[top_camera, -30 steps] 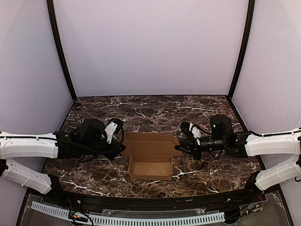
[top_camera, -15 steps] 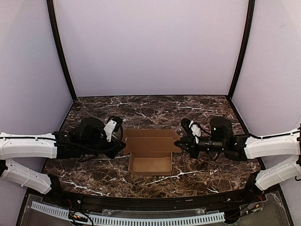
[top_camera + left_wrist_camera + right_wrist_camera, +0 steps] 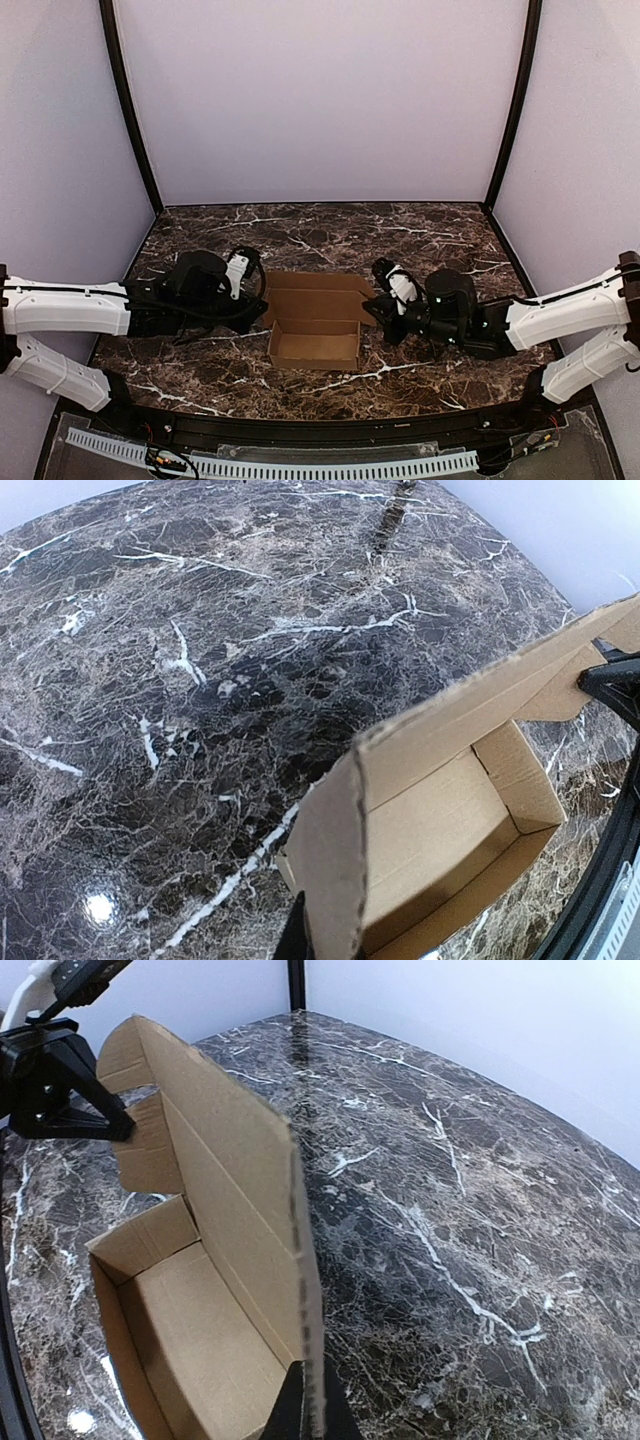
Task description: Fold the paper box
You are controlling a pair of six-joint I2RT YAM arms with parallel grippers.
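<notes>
**Marble table (image 3: 300,225) carried a half-folded paper box (image 3: 316,345)**

Its tray lay open near the middle, lid panel raised at 12 o'clock. The left gripper (image 3: 261,305) pinched the lid's 9 o'clock end; the right gripper (image 3: 373,308) pinched the 3 o'clock end.

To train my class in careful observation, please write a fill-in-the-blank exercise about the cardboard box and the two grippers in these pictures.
1. The paper box is made of plain ___ cardboard.
2. Its top is ___, so the inside shows.
3. The left gripper and the right gripper are both ___ on the box's side edges.
4. The box rests on a dark table veined in ___.

Missing words: brown; open; shut; white.
</notes>
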